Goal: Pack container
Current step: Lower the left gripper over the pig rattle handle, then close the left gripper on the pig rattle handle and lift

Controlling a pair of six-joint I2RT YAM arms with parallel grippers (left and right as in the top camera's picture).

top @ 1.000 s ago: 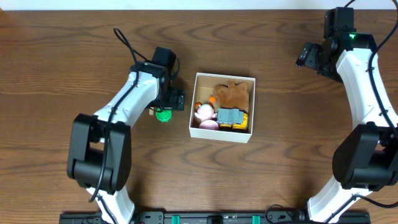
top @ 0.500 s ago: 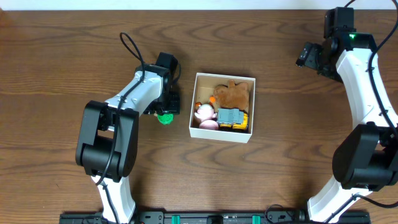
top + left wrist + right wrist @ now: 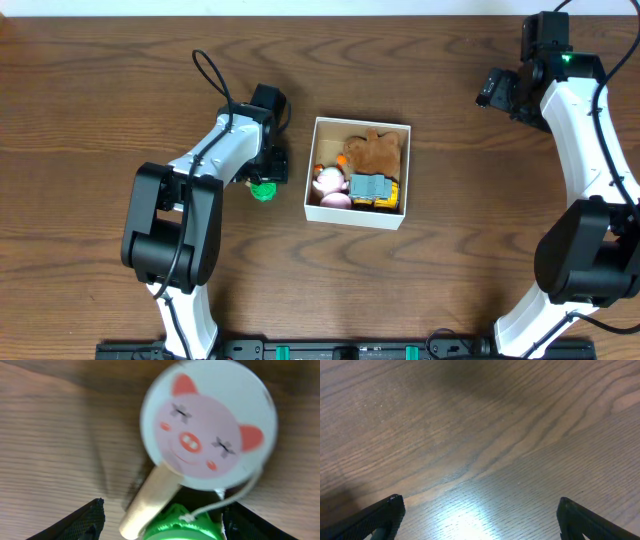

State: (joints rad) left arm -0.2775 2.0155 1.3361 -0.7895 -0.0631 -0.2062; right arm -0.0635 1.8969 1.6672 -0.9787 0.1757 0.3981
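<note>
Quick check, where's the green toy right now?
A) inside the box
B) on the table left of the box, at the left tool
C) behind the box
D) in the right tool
B: the overhead view shows the green toy on the table just left of the box, outside it, at the left tool.

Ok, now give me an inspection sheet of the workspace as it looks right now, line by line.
Surface: brown wooden table, no spills seen.
Job's things: white container mid-table, holding a brown plush, a pink toy and a grey-and-yellow truck; a pig-face paddle and a green toy lie outside it, on the left arm's side.
Clutter: nothing seen.
Grippers: left gripper open, fingers either side of the green toy; right gripper open over bare wood, far from the container.
Cables: black cable loops above the left arm; second cable runs along the right arm.
Surroundings: black rail at the table's near edge.
</note>
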